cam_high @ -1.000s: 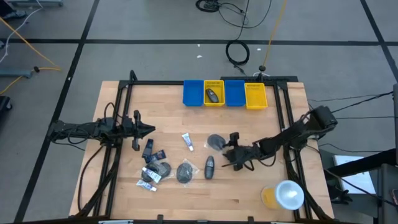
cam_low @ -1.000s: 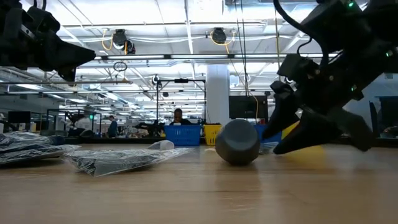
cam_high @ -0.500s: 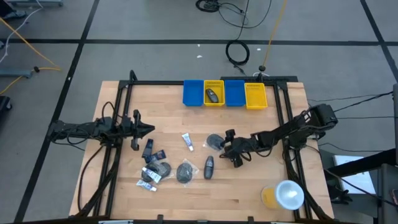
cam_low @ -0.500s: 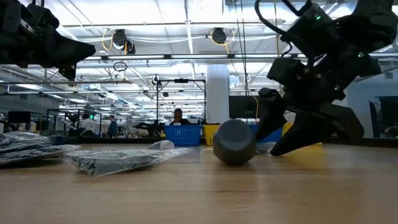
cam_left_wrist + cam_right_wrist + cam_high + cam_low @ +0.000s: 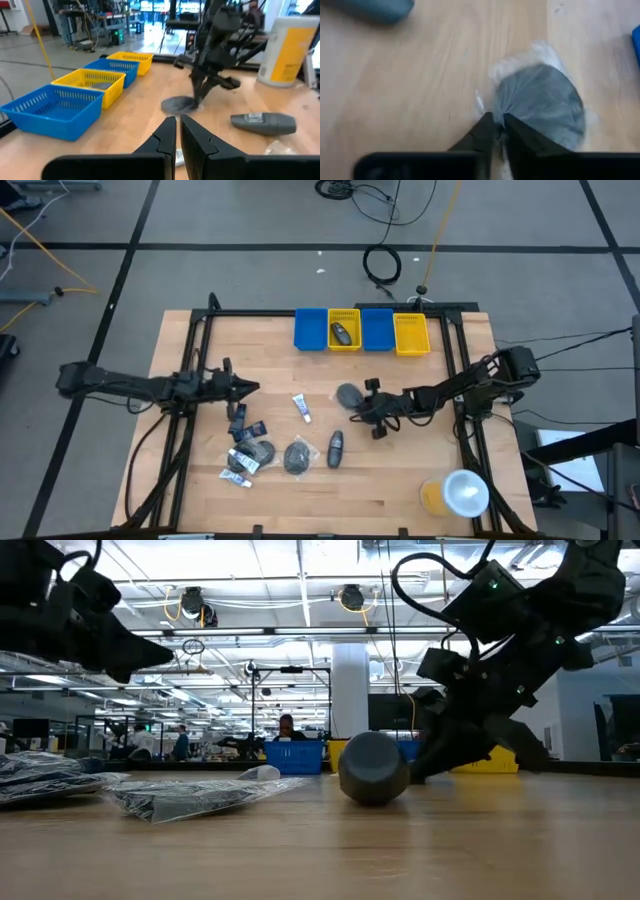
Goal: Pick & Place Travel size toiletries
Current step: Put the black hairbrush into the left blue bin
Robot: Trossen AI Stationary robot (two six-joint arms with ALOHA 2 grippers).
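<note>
Clear wrap around the grey disc (image 5: 349, 394) had just been pinched: the right gripper (image 5: 364, 402), whose fingers stood apart a second earlier beside the disc, had snapped together on the edge of its wrapper. The right wrist view showed the two dark fingers (image 5: 487, 131) meeting on the film at the disc's rim, not on the dark piece itself. In that second the arm had also slid toward the bins, and the disc lay slightly nearer the yellow bin (image 5: 344, 330) than it had. In the low view the disc (image 5: 372, 767) looked to be resting on the table (image 5: 400, 480), so it was gripped but not yet lifted.

For the task this meant, as far as one could judge, that one toiletry was in hand by a thin hold on plastic, which could slip or tear on the lift. One dark item (image 5: 342, 332) already sat in the yellow bin. Farther from that bin than the disc lay a white tube (image 5: 301, 409), a dark bottle (image 5: 337, 448), a wrapped round piece (image 5: 298, 456) and a cluster of sachets (image 5: 245, 448).

On the far side of the tube from the disc, the left gripper (image 5: 252, 389) hovered with its fingers together, holding nothing, and had reached a little farther out over the table than before.
</note>
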